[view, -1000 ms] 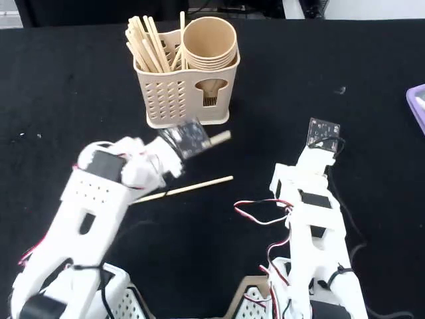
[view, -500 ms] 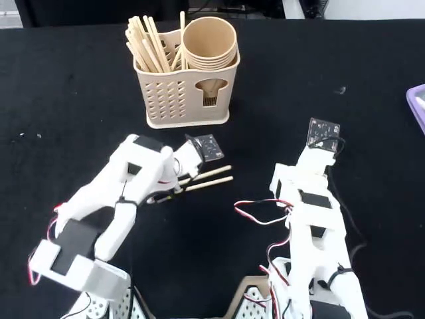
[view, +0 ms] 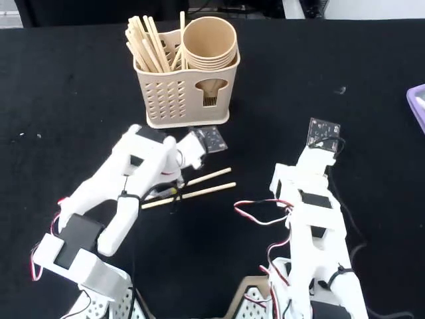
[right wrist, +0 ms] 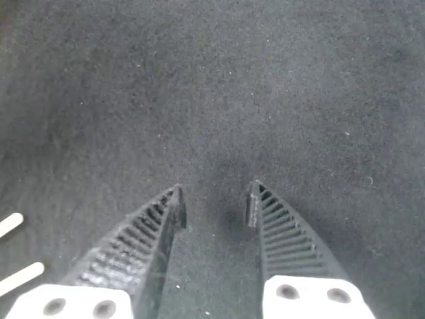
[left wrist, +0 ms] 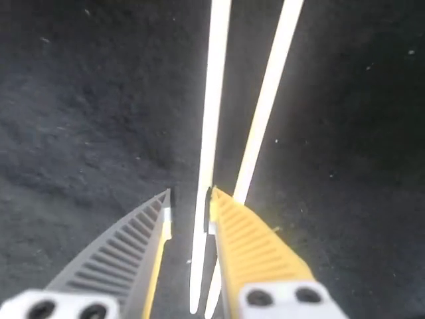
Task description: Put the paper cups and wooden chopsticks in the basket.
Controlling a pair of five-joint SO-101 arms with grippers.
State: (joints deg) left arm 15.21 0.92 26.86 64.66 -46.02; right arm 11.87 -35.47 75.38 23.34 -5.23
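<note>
The left hand (left wrist: pixel 189 198) is pictured low over the black surface (view: pixel 345 60), fingers narrowly parted around one loose chopstick (left wrist: pixel 214 100), while the second chopstick (left wrist: pixel 264 100) lies just beside the yellow finger. A clean pick is judged to need closure on the single stick, which is then lifted level so its neighbour is not dragged. The basket (view: pixel 182 100), already loaded with paper cups (view: pixel 209 43) and sticks, stands near, its front wall to be cleared. The right hand (right wrist: pixel 216 193) is held open, well apart, with bare surface between.
</note>
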